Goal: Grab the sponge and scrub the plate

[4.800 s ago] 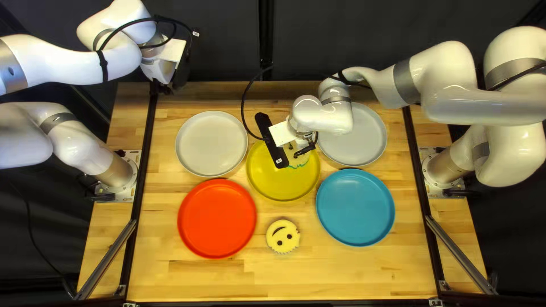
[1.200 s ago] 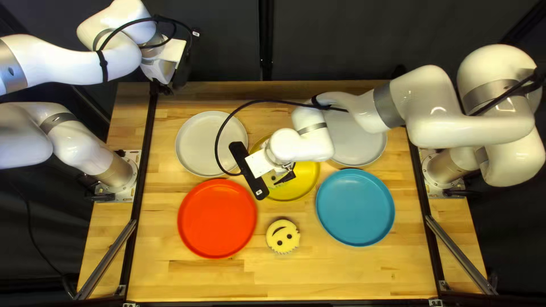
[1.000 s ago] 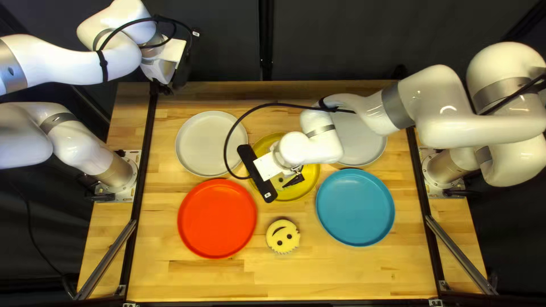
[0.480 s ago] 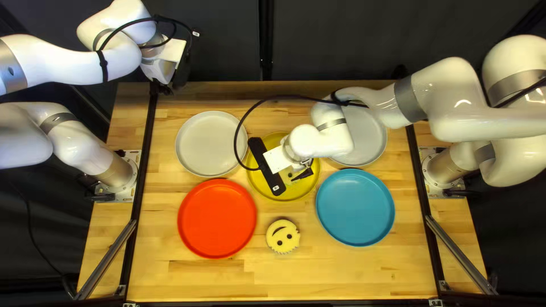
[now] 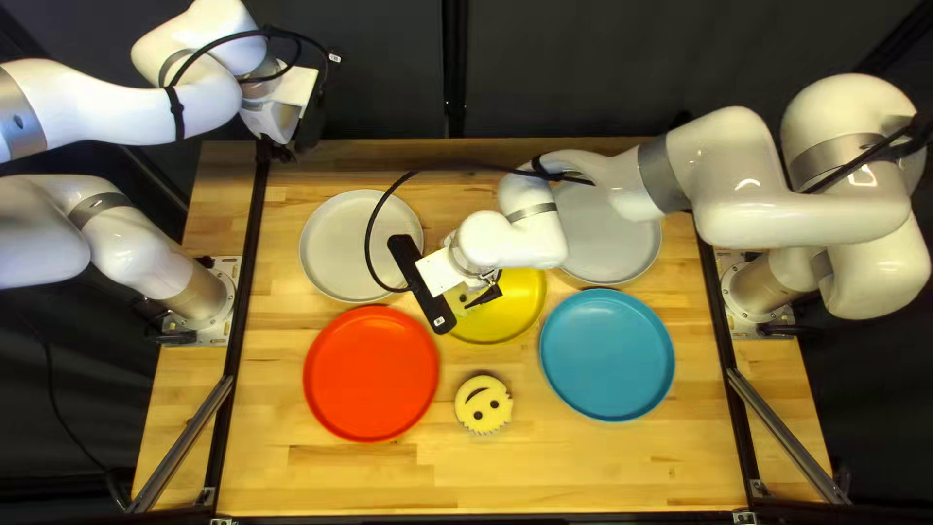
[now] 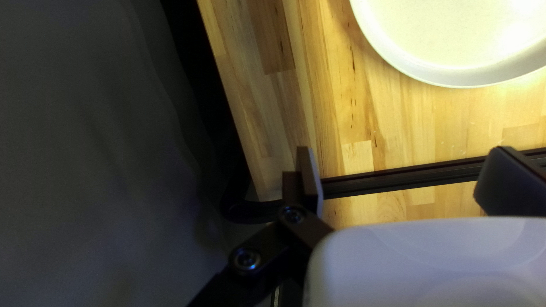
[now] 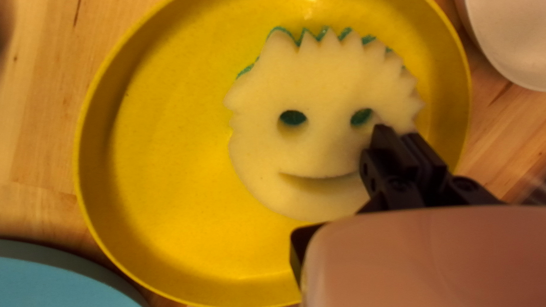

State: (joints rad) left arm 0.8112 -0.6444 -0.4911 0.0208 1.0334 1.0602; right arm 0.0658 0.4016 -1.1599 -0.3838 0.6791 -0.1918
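Over the yellow plate point(image 5: 517, 305), my right pincer point(image 5: 482, 295) points downward.

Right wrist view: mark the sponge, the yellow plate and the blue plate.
Sponge point(image 7: 327, 118): right wrist view, pale face between the eyeholes.
Yellow plate point(image 7: 153, 159): right wrist view, bare inside surface.
Blue plate point(image 7: 48, 287): right wrist view, inside surface.

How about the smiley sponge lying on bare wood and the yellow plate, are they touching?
Apart. The top left view shows a strip of wood between that smiley sponge and the yellow plate.
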